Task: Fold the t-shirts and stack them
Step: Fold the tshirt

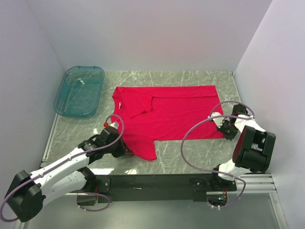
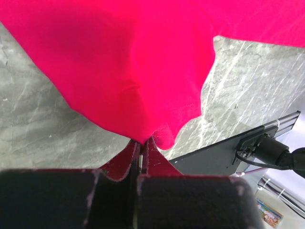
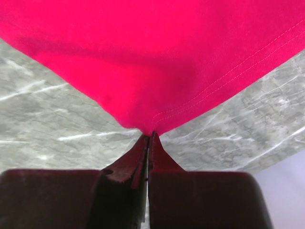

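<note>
- The left gripper (image 2: 141, 143) is squeezed tight on the red t-shirt (image 2: 133, 71). Its 2 dark fingers meet, with a bit of cloth caught between them.
- The right gripper (image 3: 149, 136) is squeezed tight too. It bites a corner of the shirt, where a neat row of stitches runs along the hem.
- From above, the left gripper sits by the sleeve that pokes toward the arms. The right gripper sits at the near right corner.
- The t-shirt lies spread out sideways in the middle of the table (image 1: 190, 152), with the neck hole to the left and the bottom hem to the right.
- I think this is the start of the 1st fold, because both grippers hold the near long edge.
- Next, I think both arms need to lift together and carry that edge over toward the far edge. They should go at the same height and speed so the cloth does not bunch up.
- I see only 1 shirt, so stacking comes later.
- The cloth is soft, thin and floppy, and it sags in small waves near the left pinch.
- The table is hard, smooth and grey, with white lines like stone.
- The teal tub (image 1: 78, 90) is see-through plastic with round corners. It sits at the far left, apart from the shirt.
</note>
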